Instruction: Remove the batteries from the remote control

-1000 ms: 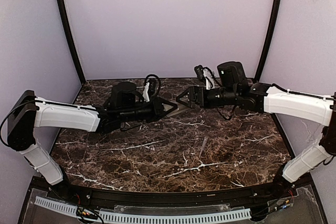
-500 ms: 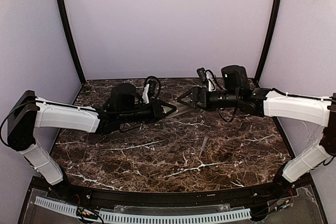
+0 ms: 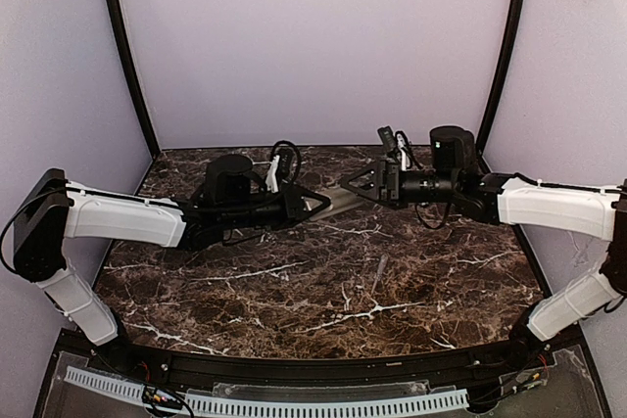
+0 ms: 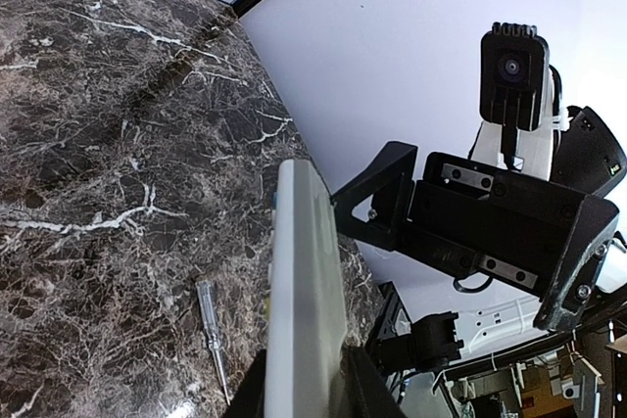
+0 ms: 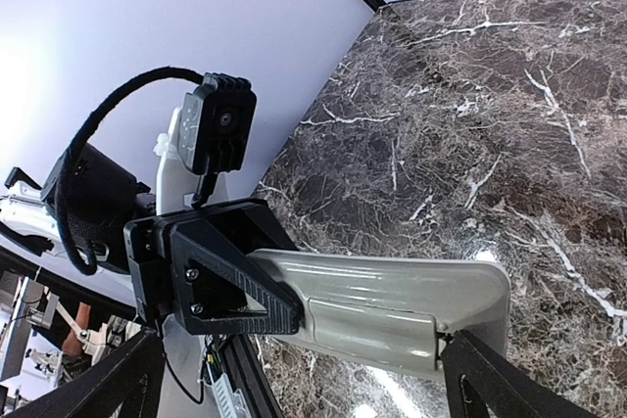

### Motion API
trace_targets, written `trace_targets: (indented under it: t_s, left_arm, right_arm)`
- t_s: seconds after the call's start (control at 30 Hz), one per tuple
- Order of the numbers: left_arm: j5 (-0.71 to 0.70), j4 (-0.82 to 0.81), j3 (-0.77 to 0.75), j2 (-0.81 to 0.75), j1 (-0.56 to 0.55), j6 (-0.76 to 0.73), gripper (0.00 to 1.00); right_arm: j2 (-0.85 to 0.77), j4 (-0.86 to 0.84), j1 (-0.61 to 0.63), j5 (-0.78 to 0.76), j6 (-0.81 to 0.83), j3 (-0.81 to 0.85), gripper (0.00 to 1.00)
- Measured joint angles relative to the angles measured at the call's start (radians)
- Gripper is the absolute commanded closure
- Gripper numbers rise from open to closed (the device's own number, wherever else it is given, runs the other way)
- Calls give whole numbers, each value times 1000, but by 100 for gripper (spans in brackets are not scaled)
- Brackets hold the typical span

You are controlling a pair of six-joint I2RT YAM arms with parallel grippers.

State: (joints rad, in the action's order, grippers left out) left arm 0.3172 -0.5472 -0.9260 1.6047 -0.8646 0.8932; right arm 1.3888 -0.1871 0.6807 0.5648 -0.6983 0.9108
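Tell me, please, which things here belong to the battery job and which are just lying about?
Job: remote, held in left tool; right tool, open.
Lying about: thin clear stick on the table.

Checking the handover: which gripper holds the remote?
The left gripper: its fingers clamp one end of the remote. The right gripper faces it with jaws wide open, gripping nothing.

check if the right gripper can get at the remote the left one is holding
Probably yes. The left gripper holds the remote control by one end, leaving its free end and grey back bare toward the right gripper, which is open, close by, with nothing visible between them.
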Motion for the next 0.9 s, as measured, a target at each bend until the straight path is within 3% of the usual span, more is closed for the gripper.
trace_targets:
  t_s: [0.9]
  left_arm:
    - [69, -20, 15, -44, 11, -48, 100]
  right_arm:
    - [-32, -117, -48, 188, -10, -46, 1]
